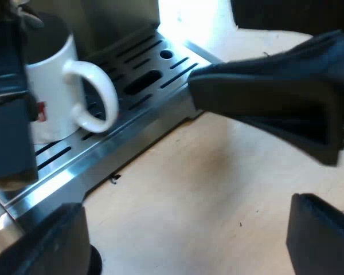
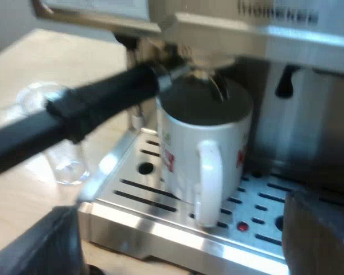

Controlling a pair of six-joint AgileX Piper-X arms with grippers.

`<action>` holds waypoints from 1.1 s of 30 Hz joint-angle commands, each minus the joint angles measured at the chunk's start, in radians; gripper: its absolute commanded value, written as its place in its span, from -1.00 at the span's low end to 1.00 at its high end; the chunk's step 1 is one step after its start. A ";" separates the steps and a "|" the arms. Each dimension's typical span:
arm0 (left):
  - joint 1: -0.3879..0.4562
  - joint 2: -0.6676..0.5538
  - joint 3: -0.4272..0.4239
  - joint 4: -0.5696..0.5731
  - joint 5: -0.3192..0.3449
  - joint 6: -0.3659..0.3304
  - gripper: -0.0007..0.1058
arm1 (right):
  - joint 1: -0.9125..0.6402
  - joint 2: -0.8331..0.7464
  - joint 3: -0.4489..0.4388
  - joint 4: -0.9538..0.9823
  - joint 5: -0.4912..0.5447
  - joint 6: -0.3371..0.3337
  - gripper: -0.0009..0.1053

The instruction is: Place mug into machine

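Observation:
The white mug [image 2: 203, 154] with red print stands upright on the machine's slotted drip tray [image 2: 143, 220], directly under the metal holder [image 2: 198, 74]. Its handle points toward my right gripper [image 2: 180, 249], which is open just before the tray's edge and apart from the mug, with nothing between its fingers. The mug [image 1: 51, 91] also stands on the tray [image 1: 132, 126] in the left wrist view. My left gripper [image 1: 183, 246] is open over the bare table beside the machine. A large dark finger [image 1: 269, 103] of the other arm reaches toward the tray's edge.
The holder's dark handle [image 2: 74, 117] sticks out sideways from the espresso machine [image 2: 264, 34], over the tray's corner. A clear measuring glass [image 2: 54, 137] stands on the light wooden table [image 1: 206, 195] beside the machine. A steam wand tip [image 2: 284, 83] hangs behind the mug.

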State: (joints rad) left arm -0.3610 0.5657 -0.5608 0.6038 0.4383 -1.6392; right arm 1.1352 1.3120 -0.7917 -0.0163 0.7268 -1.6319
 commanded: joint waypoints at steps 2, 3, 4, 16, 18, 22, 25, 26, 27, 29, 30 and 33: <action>-0.003 0.000 -0.009 0.004 0.012 -0.013 0.35 | 0.050 -0.086 -0.004 0.049 0.001 -0.028 0.38; -0.003 -0.002 -0.012 0.004 0.012 -0.013 0.35 | 0.057 -0.097 -0.004 0.052 0.002 -0.032 0.38; -0.003 -0.006 -0.016 0.004 0.012 -0.013 0.35 | 0.057 -0.108 -0.004 0.052 0.002 -0.031 0.38; -0.003 -0.190 -0.056 -0.013 0.000 -0.013 0.35 | 0.050 -0.118 -0.011 0.024 -0.103 -0.094 -0.20; -0.003 -0.190 -0.056 -0.022 0.000 -0.013 0.35 | 0.041 -0.118 -0.011 0.003 -0.106 -0.097 -0.57; -0.003 -0.190 -0.056 -0.050 0.000 -0.013 0.35 | -0.007 -0.118 -0.011 -0.050 -0.193 -0.100 -0.98; -0.003 -0.190 -0.056 -0.064 0.000 -0.013 0.35 | -0.046 -0.118 -0.011 -0.075 -0.213 -0.100 -0.98; -0.003 -0.190 -0.056 -0.065 0.000 -0.013 0.35 | -0.059 -0.118 -0.011 -0.078 -0.213 -0.100 -0.98; -0.003 -0.190 -0.056 -0.068 0.000 -0.013 0.35 | -0.075 -0.118 -0.011 -0.081 -0.217 -0.100 -0.98; -0.003 -0.190 -0.056 -0.069 0.000 -0.013 0.35 | -0.099 -0.118 -0.011 -0.085 -0.228 -0.100 -0.98; -0.003 -0.190 -0.056 -0.072 0.000 -0.013 0.35 | -0.113 -0.118 -0.011 -0.084 -0.259 -0.096 -0.98; -0.003 -0.190 -0.056 -0.080 0.000 -0.013 0.35 | -0.133 -0.111 -0.020 -0.084 -0.312 -0.092 -0.98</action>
State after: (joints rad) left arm -0.3610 0.3788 -0.6112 0.5430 0.4387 -1.6392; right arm 1.0037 1.2051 -0.7981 -0.0872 0.4358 -1.7149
